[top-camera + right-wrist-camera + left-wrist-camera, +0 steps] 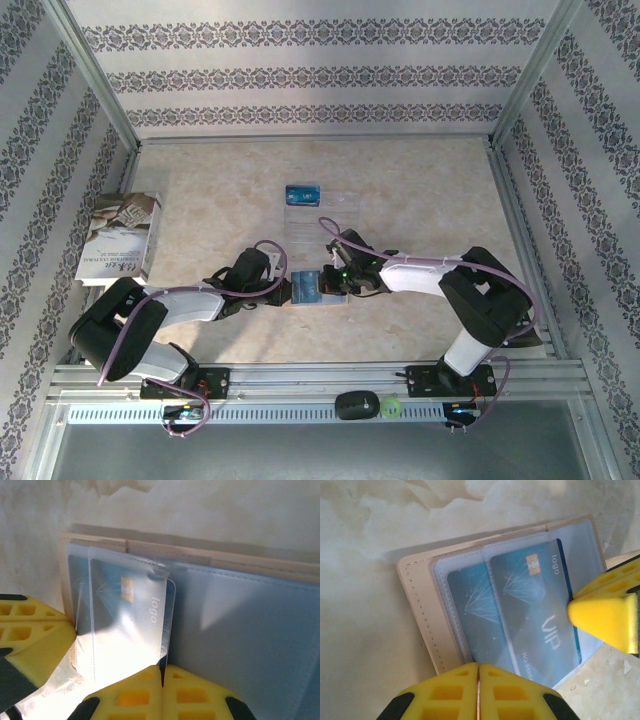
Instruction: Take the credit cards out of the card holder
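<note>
Top external view: the card holder (307,288) is seen lying open on the tabletop (420,190), between the left gripper (285,290) and the right gripper (336,285), which meet over it from either side. A third blue card (302,194) lies farther back on a clear tray (335,215), and a book (120,238) rests at the far left. In the left wrist view the tan card holder (417,610) is shown with clear sleeves. A blue card (535,615) printed "VIP" and "logo" is set over a second blue card (470,610). The jaws of the left gripper (478,666) are slightly open at the holder's near edge, and whether anything is caught between them cannot be told. In the right wrist view the jaws of the right gripper (162,669) are closed on the edge of the blue card (130,620), which stands partly out of its sleeve in the card holder (250,562).
</note>
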